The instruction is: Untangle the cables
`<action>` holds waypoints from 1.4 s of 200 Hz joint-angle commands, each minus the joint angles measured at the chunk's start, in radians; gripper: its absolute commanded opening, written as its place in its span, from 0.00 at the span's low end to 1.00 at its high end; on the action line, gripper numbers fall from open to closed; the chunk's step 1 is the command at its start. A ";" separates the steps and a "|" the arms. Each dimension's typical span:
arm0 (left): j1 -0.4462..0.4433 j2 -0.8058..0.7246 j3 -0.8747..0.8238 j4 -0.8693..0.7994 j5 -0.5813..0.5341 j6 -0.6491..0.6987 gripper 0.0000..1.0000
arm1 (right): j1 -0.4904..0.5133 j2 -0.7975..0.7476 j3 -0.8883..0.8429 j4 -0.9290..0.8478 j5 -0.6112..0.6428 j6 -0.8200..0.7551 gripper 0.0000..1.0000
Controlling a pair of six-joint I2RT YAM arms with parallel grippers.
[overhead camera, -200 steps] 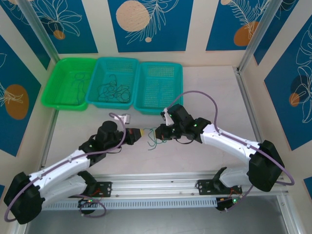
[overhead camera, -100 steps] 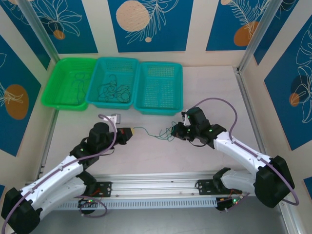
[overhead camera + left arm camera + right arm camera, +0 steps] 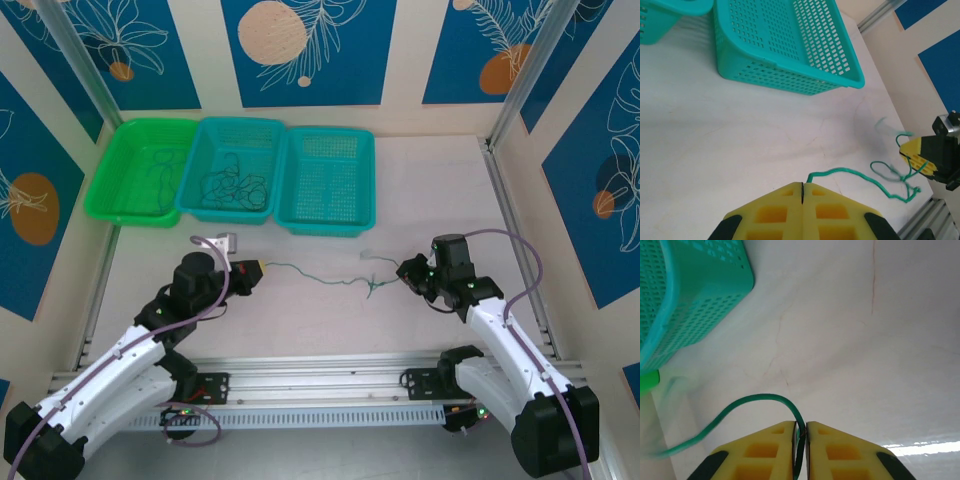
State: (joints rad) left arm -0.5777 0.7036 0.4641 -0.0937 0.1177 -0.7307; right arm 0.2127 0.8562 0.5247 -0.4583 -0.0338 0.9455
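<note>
A thin green cable [image 3: 320, 275] is stretched over the table between my two grippers, with a small kinked tangle [image 3: 372, 286] near its right end. My left gripper [image 3: 260, 267] is shut on the cable's left end; in the left wrist view the cable [image 3: 855, 173] leaves the closed yellow jaws of that gripper [image 3: 803, 184] and runs to the tangle [image 3: 900, 175]. My right gripper [image 3: 404, 271] is shut on the right end. In the right wrist view the cable [image 3: 760, 399] arcs out of that gripper [image 3: 801, 425].
Three baskets stand in a row at the back left. A green one [image 3: 105, 180] holds thin wires, a teal one [image 3: 205, 135] holds several dark cables [image 3: 232, 185], and another teal basket [image 3: 327, 150] stands beside it. An aluminium rail [image 3: 320, 375] runs along the near edge.
Both grippers have drawn apart, the left one leftward and the right one rightward. The green cable went from a clump between them to a long stretched line.
</note>
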 commanded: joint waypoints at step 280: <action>0.167 -0.082 0.077 0.103 0.377 0.072 0.00 | 0.202 0.503 0.735 0.072 0.179 -0.208 0.00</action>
State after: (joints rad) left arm -0.4145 0.6449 0.5091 -0.0147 0.4713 -0.6495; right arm 0.3939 1.1854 1.1275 -0.4213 0.0738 0.8093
